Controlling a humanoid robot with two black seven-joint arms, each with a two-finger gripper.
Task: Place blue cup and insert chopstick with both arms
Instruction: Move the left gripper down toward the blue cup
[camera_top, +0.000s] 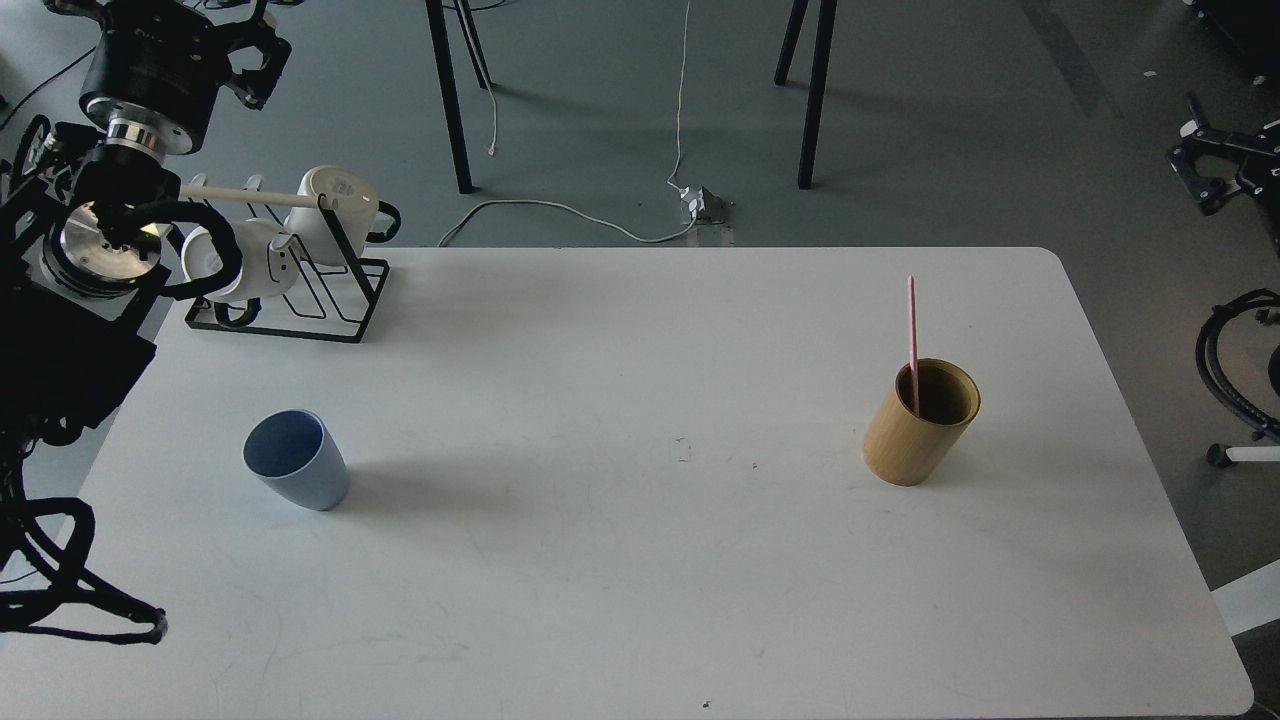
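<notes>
1. The blue cup (296, 459) is seen upright at the lower left of the white worktop (640, 560), standing free with nothing touching it.
2. The chopstick (912, 340) is found at the right of the frame, leaning inside a tan wooden cylinder (918, 425), well apart from the cup.
3. The left end effector (215, 40) is held at the upper left corner, above a wire rack of white mugs (290, 260); whether its fingers are open or closed cannot be told, and nothing is seen held in it.
4. Only dark parts are shown at the right edge of the frame; the right end effector is partly seen there.
5. Neither step is judged to have begun.
6. A knocked mug or rack is judged possible if the left arm is lowered straight from its present place.
7. The light cup could be tipped or pushed by an off-centre approach.
8. The wooden cylinder could be toppled if the thin stick is drawn out at a slant, and the stick could slip from a weak pinch.
</notes>
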